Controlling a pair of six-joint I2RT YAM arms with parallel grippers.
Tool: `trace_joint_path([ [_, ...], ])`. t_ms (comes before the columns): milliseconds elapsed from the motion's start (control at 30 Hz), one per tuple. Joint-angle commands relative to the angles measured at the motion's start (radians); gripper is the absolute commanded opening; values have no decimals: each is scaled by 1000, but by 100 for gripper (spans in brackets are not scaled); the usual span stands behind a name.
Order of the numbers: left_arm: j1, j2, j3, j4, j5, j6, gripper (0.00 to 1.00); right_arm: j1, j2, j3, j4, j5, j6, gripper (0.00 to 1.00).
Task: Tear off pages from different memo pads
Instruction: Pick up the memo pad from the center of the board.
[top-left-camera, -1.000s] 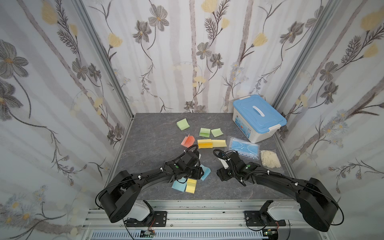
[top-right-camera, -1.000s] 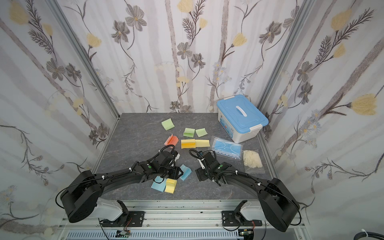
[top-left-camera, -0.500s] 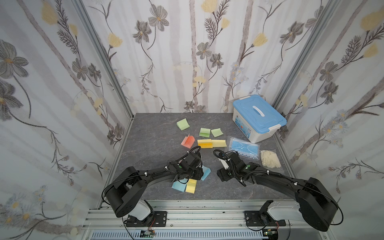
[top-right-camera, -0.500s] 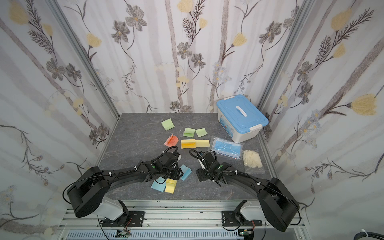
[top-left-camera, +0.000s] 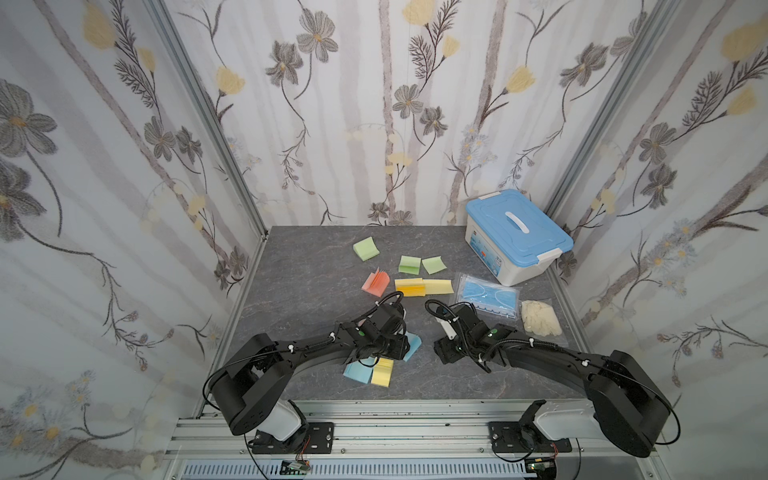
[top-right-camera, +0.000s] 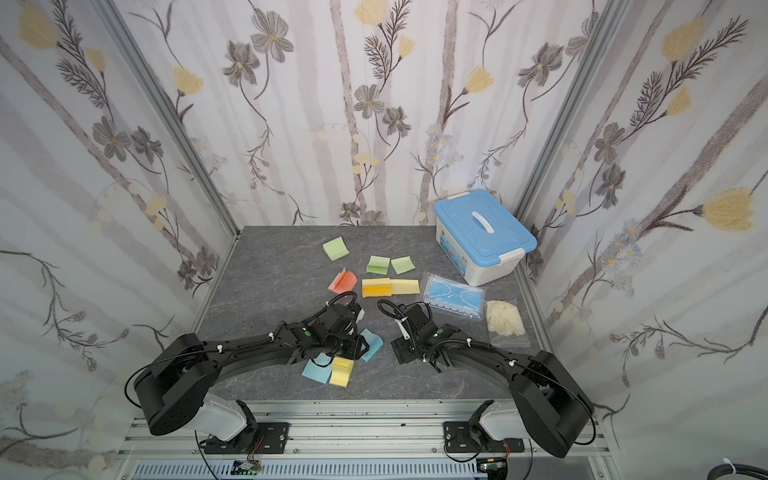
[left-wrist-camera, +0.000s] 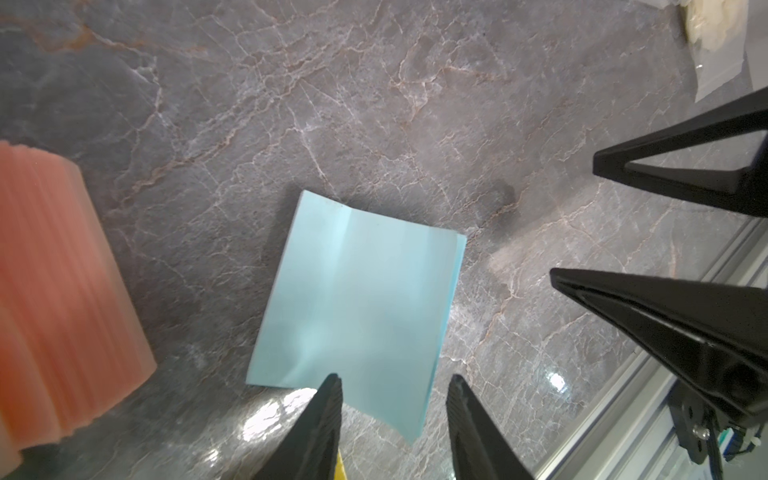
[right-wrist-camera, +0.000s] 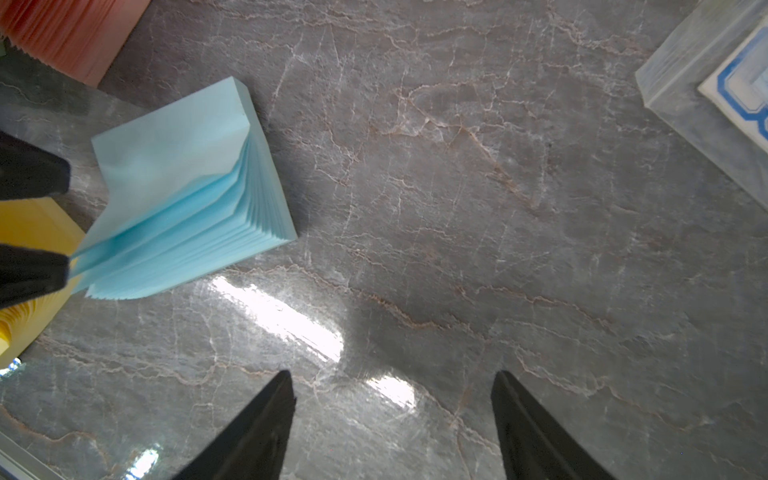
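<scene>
A light blue memo pad (right-wrist-camera: 187, 183) lies near the front of the table (top-left-camera: 311, 291), its top leaves fanned upward. My left gripper (left-wrist-camera: 394, 378) is open and straddles the near corner of this blue pad (left-wrist-camera: 357, 291), whose lifted edge runs between the fingers without being pinched. In both top views the left gripper (top-left-camera: 397, 348) (top-right-camera: 357, 345) covers part of that pad (top-left-camera: 412, 347). My right gripper (right-wrist-camera: 392, 374) hangs open over bare table to the right (top-left-camera: 442, 351), holding nothing. A yellow pad (top-left-camera: 382, 372) and a blue one (top-left-camera: 357, 372) lie just in front. No loose page is held.
Green pads (top-left-camera: 366, 248) (top-left-camera: 409, 264) (top-left-camera: 433, 264), a salmon pad (top-left-camera: 376, 283) and a yellow pad (top-left-camera: 409, 287) lie mid-table. Another salmon pad (left-wrist-camera: 62, 291) stands close to the left gripper. A blue-lidded box (top-left-camera: 517, 232), a mask packet (top-left-camera: 486, 293) and a glove packet (top-left-camera: 540, 318) occupy the right.
The left arm has shifted slightly while its gripper stays at the blue pad, jaws a touch narrower. The right arm has shifted slightly.
</scene>
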Motion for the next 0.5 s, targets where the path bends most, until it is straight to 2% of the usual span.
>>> trace_joint_path([
  [0, -1, 19, 10, 8, -6, 9, 45, 0, 2, 6, 29, -6, 9, 76],
  [267, -3, 27, 24, -29, -77, 11, 44, 0, 2, -1, 29, -3, 6, 76],
  [467, -4, 23, 25, -31, -68, 9, 44, 0, 12, 2, 29, -4, 1, 77],
])
